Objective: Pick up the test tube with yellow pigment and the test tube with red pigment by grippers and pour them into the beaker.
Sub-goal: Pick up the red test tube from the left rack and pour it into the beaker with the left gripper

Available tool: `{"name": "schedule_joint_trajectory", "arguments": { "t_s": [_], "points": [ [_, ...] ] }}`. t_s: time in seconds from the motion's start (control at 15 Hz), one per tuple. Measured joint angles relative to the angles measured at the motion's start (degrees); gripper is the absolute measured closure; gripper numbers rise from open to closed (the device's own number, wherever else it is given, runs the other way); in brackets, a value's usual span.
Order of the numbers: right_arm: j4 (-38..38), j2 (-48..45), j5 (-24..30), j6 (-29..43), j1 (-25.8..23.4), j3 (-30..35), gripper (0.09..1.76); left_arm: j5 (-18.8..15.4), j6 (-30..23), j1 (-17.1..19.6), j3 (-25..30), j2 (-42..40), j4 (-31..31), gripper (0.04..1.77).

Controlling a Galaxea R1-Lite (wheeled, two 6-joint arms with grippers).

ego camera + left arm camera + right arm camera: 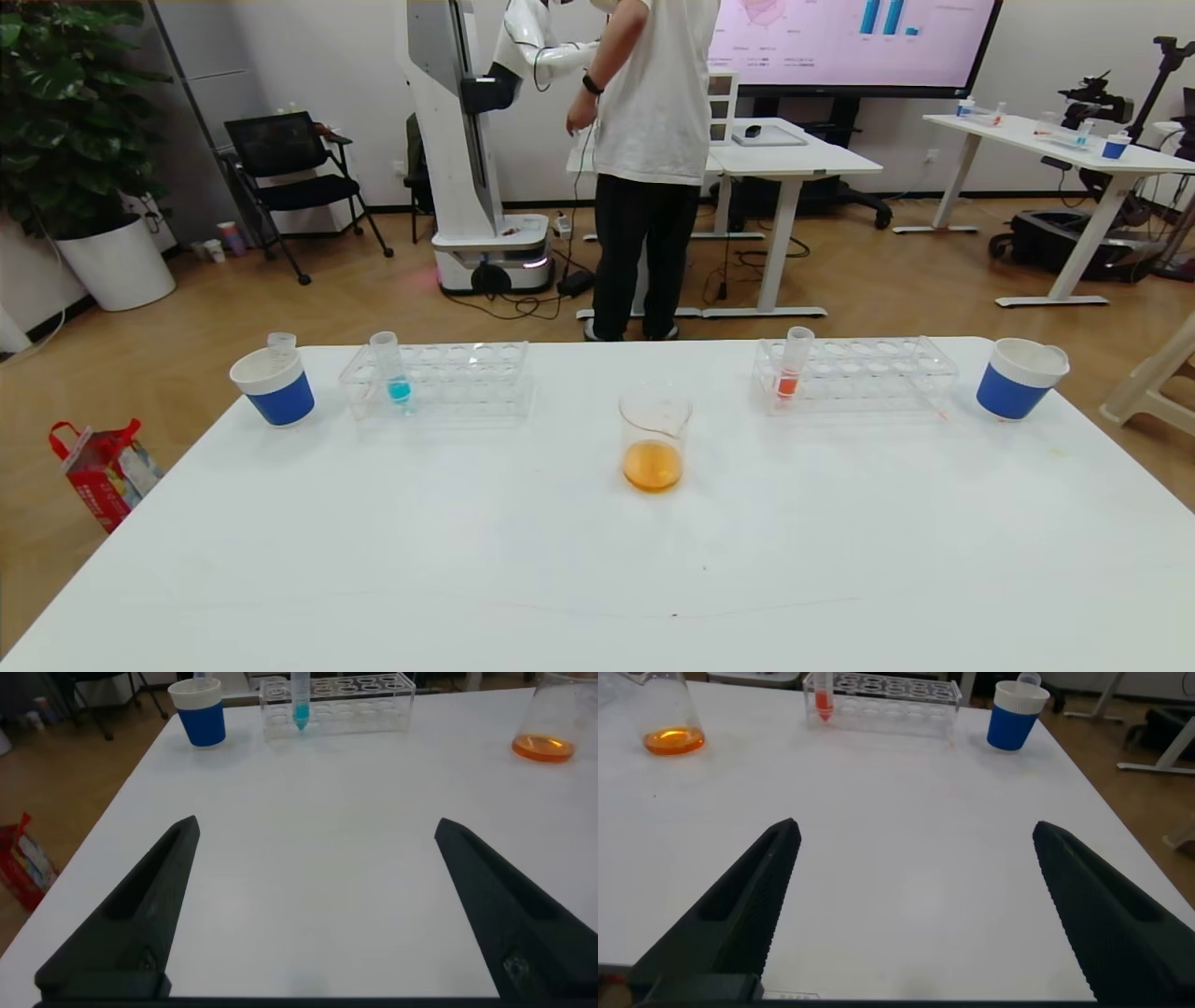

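The beaker (654, 411) stands mid-table with orange liquid in its bottom; it also shows in the left wrist view (545, 714) and the right wrist view (665, 709). A test tube with red pigment (792, 366) stands upright at the left end of the right clear rack (878, 375), seen too in the right wrist view (823, 695). No tube with yellow liquid is in view. My left gripper (318, 822) and right gripper (916, 825) are both open and empty, low over bare table near its front. Neither shows in the head view.
A blue-liquid tube (392, 370) stands in the left rack (467, 381). A blue-and-white cup (274, 387) at far left holds an empty clear tube (281, 344). Another cup (1018, 378) stands at far right. A person (653, 140) stands beyond the table.
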Motion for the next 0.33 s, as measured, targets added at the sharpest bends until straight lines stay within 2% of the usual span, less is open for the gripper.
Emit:
{"name": "schedule_joint_trajectory", "arguments": {
  "t_s": [0.33],
  "points": [
    [0.05,0.0,0.0,-0.13,0.0,0.0,0.11,0.13,-1.66,-0.02,0.1,0.0,-0.06,0.06]
  ]
}}
